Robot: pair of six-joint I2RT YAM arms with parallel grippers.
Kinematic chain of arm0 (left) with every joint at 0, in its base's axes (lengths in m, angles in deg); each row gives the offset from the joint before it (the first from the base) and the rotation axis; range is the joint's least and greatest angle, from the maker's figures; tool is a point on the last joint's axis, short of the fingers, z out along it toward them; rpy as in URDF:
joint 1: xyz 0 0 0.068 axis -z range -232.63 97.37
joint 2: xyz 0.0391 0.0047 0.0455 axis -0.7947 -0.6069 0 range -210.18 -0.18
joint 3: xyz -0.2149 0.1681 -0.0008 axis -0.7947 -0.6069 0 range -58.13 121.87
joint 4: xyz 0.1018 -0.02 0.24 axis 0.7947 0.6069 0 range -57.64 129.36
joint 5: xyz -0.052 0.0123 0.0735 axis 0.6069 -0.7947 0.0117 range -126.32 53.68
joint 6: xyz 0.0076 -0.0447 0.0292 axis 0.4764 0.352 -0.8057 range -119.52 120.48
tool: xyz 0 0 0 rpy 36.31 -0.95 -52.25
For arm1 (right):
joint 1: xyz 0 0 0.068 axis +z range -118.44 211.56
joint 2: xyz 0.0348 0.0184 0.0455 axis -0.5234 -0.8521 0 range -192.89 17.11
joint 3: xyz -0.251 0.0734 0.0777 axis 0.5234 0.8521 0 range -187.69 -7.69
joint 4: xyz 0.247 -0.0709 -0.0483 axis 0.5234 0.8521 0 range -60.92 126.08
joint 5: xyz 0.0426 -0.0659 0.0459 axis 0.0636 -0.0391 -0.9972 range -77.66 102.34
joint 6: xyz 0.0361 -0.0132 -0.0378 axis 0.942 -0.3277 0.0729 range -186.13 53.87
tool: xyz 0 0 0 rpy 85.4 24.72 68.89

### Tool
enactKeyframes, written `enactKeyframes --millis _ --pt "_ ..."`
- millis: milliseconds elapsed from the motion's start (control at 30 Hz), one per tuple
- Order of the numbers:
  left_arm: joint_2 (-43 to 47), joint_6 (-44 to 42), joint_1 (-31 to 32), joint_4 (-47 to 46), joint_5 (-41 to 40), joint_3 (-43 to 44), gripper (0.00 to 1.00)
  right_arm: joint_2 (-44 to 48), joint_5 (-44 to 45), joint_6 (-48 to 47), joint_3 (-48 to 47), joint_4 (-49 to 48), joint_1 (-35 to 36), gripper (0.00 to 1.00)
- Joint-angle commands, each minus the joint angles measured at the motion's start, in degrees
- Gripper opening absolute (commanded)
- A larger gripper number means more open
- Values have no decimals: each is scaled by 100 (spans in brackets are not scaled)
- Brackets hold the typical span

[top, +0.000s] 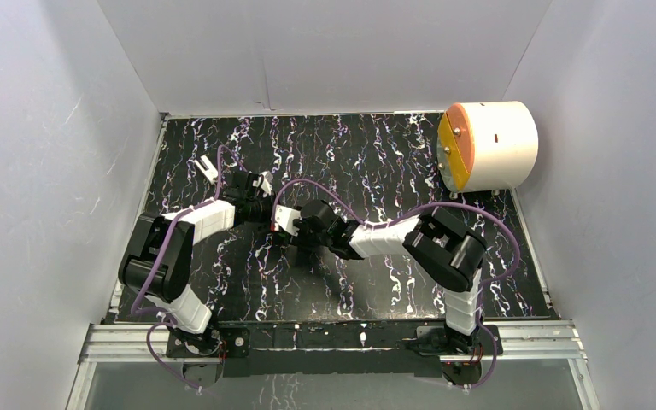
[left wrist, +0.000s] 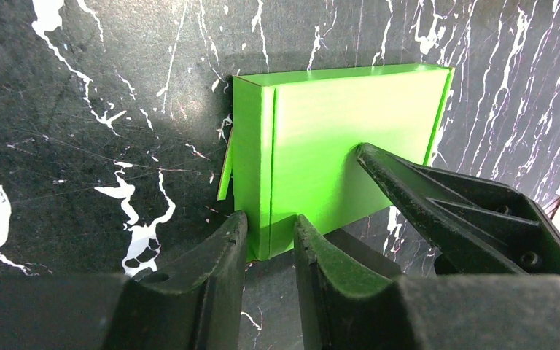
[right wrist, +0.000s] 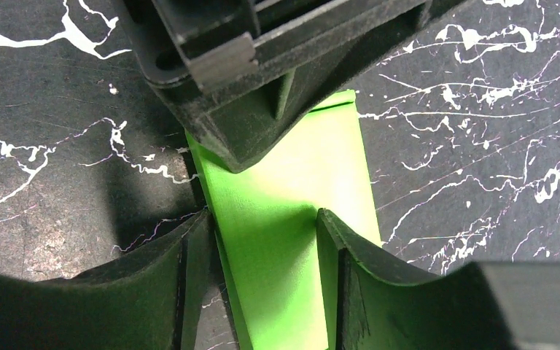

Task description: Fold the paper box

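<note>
**Materials and shapes.** The left claw (left wrist: 268, 219) and right claw (right wrist: 262, 215) have matte black moulded fingers that are curved and taper to blunt tips. The box (left wrist: 350, 117) is thin, bright green card with a faint sheen. It is folded into a shallow rectangle, with a sharp crease between a narrow side panel and a broad face. A thin flap stands off its left edge. The desk (left wrist: 80, 109) is glossy black with white marble-like veins. At the far right corner a smooth white cylinder (top: 500, 141) lies on its side, its orange-yellow face turned to the left.

**Claws.** The left claw is narrowly parted and grasps the near corner of the box, with the side panel between its fingers. The right claw stands about half open and straddles the box. One finger sits against the card's edge and the other lies over the broad face. Its finger (left wrist: 408, 182) touches that face in the left wrist view. Whether it pinches the card cannot be told.

**Location and obstructions.** The box sits mid-desk, where the two claws meet. From above it is wholly hidden beneath them. Each wrist view cuts off part of the box behind the other claw. Whether the box lies flat or stands on edge cannot be made out.
</note>
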Motion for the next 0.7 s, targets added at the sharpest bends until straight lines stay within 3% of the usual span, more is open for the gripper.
enactKeyframes --millis 0,200,500,667 --pt "-45 -28 120 553 517 -50 26 -248 412 111 135 349 -118 29" --pt "360 3 118 560 191 6 34 219 161 389 41 716 -109 36" --pt "1095 -217 81 893 -698 467 42 1102 -58 656 12 1194 -124 56" --pt "1100 -309 41 970 -754 638 47 1335 -55 748 41 1402 -159 67"
